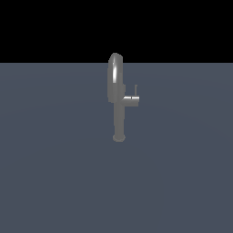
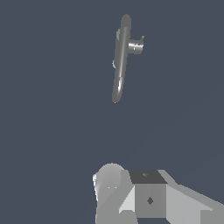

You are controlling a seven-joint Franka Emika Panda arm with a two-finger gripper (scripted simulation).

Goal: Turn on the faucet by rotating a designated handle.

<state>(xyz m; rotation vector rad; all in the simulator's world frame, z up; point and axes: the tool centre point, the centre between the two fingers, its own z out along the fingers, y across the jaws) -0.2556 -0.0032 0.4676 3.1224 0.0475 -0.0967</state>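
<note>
Wrist view, nearest: pale blocky robot parts fill the foreground; whether they belong to the gripper (image 2: pixel 144 192) or to the arm behind it is unclear, and no fingertips show, so I cannot tell if it is spread or pressed together.
Wrist view, faucet: faucet (image 2: pixel 121 61) stands well apart from the gripper, out ahead of it, seen from above as a slim bright bar.
Wrist view, handle: handle (image 2: pixel 136 45) juts sideways off the post as a short stub with a faint thin rod at its tip.
Exterior view, faucet: faucet (image 1: pixel 119 98) stands upright on its small round base, arched loop spout on top.
Exterior view, handle: handle (image 1: pixel 133 98) points toward the exterior view's right, thin lever rod rising from its end; no arm or gripper shows here.
Step in hand: approach, judged barely begun.
Doing it well: close on the thin rod, not the thick spout; come in from the open side of the stub, then push the rod around the stub's axis.
Worktop: worktop (image 1: pixel 54 182) is flat, plain slate grey.
Room: black void above the worktop's far edge.
</note>
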